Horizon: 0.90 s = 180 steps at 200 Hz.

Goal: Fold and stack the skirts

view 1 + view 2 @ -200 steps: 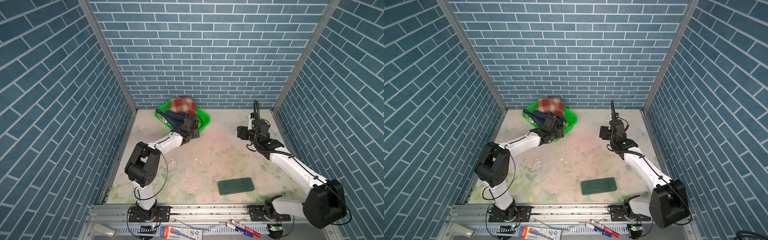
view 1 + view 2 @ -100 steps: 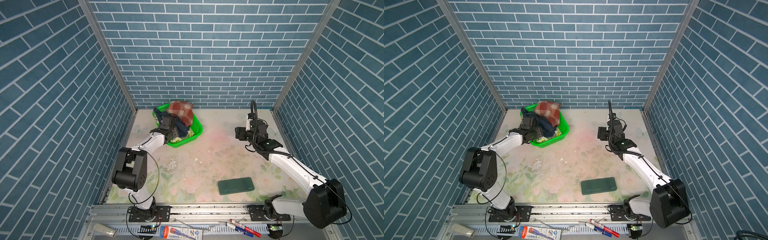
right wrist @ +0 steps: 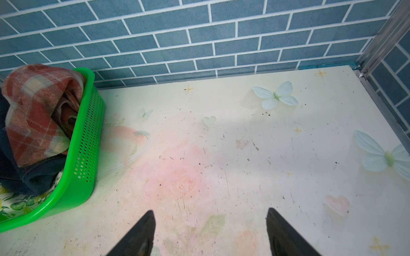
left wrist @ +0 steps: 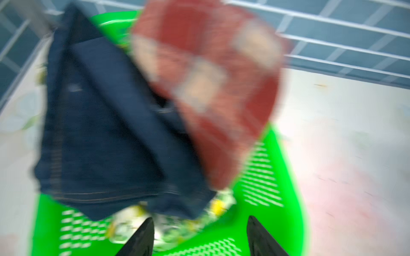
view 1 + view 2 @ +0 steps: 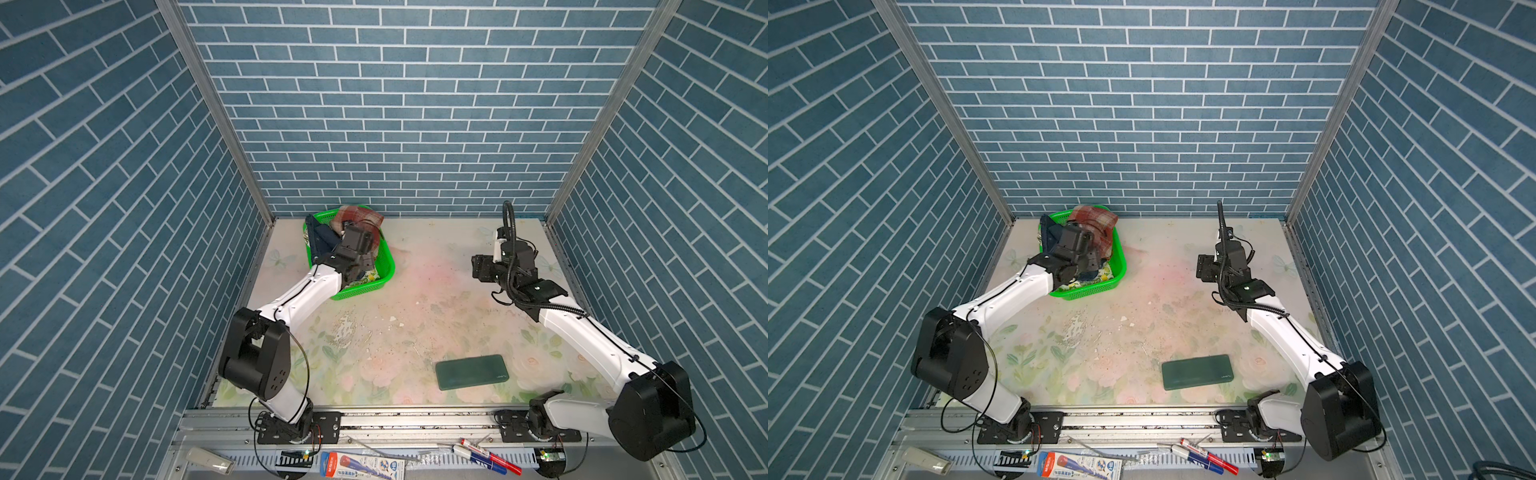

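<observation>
The three skirts lie bunched in a green mesh basket (image 5: pixel 387 266) at the back left. The rust-red plaid skirt (image 5: pixel 359 215) is on top, towards the wall. The dark blue denim skirt (image 4: pixel 99 133) is beside and under it. The lemon-print skirt (image 4: pixel 124 226) is at the bottom. My left gripper (image 4: pixel 200 218) is open just above the basket's near end, over the lemon print, holding nothing; this view is blurred. Over bare table at the back right, my right gripper (image 3: pixel 210 210) is open and empty, facing the back wall.
A flat dark green slab (image 5: pixel 472 371) lies on the floral table near the front right. Blue brick walls close in the back and both sides. Pens and packets (image 5: pixel 490 457) lie on the metal rail in front.
The basket has turned and slid a little towards the front. My left arm swung left, then came back over the basket's near end. The right arm has barely moved.
</observation>
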Tool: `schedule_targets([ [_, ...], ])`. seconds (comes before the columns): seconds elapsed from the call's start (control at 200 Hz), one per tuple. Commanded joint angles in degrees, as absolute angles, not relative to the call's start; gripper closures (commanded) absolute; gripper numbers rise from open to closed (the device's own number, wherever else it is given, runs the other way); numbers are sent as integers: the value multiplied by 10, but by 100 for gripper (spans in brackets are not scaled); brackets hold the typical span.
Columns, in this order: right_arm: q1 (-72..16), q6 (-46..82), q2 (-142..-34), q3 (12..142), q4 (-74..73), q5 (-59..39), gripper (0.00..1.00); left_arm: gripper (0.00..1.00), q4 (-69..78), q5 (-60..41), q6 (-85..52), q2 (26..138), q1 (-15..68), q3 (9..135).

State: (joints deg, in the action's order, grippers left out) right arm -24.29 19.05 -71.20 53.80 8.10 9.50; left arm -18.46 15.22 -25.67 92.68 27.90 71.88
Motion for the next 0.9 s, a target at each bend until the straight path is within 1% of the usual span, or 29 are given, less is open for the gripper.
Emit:
schedule_targets([
  [0.0,-235,197,-675,518,90,118,22,33,-179,168,-254,969,333,759],
  [0.165,-222,219,-632,505,91,132,22,33,-174,158,-266,1093,376,854],
  [0.31,-221,216,-619,501,97,143,22,34,-155,132,-295,1193,380,935],
  [0.495,-222,209,-623,502,105,135,23,34,-133,138,-336,1291,381,1034],
  [0.69,-227,195,-625,504,110,126,23,34,-141,182,-374,1342,363,1084],
  [0.895,-237,179,-625,503,108,127,23,36,-150,187,-413,1327,314,1055],
])
